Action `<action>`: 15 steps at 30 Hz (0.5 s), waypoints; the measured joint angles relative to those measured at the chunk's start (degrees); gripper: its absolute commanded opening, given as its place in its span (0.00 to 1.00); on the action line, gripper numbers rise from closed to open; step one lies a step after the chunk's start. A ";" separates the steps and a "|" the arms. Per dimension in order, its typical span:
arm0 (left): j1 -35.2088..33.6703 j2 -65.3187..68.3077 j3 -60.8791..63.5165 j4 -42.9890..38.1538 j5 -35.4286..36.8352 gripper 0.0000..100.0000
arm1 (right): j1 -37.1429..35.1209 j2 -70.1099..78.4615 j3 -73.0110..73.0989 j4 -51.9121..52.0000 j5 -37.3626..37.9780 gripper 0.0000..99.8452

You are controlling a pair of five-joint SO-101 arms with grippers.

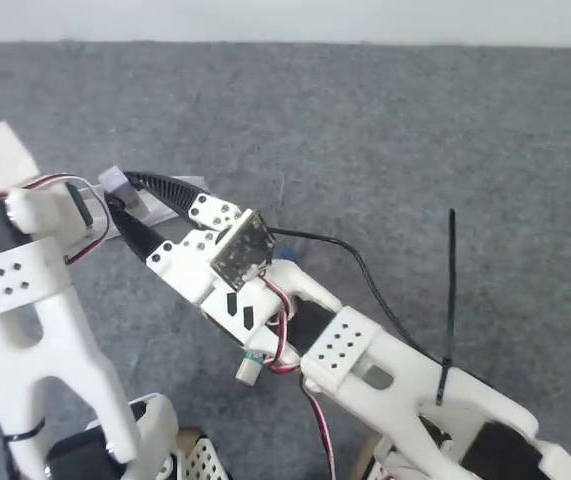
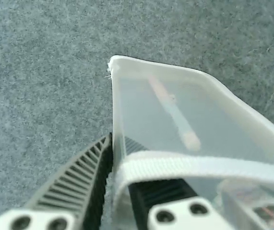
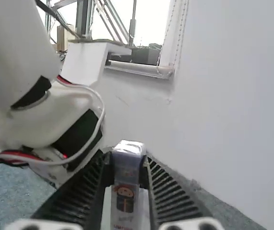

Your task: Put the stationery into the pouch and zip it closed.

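Pouch: the translucent pouch (image 2: 175, 120) is at the left of the desk (image 2: 41, 72). A slim stick (image 2: 174, 115) is already inside. Whether its base rests on the desk I cannot tell.
Left jaws: the left gripper (image 2: 118, 142) pinches the pouch wall at one end of the mouth, just under the white zip band (image 2: 199, 166).
Right jaws: the right gripper (image 3: 126, 158) is pressed onto a small labelled block (image 3: 126, 191), held close beside the left arm (image 1: 25, 280).
Step, as judged: the block is being brought to the mouth, and the zip is not yet closed.
Risk, missed mouth: only one end of the mouth is held, so the soft band may sag shut. The block could then land on the band or outside the pouch.
Risk, collision: the two arms are crowded at the left. A nudge from the right jaws could knock the left arm or drag the pouch.
Risk, lost pinch: the film is thin and slick, so pushing the block in could pull it from the left jaws.
Risk, zip: a block left near the mouth could jam the slider.
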 measured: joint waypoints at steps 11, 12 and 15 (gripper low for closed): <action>0.09 0.00 0.00 0.00 0.00 0.01 | 0.35 2.73 1.76 0.00 0.00 0.22; 0.26 0.00 0.00 0.00 0.00 0.01 | 0.35 2.73 2.29 0.00 0.18 0.21; 0.18 0.00 0.00 0.00 0.00 0.01 | 0.53 0.70 3.52 -0.09 0.09 0.17</action>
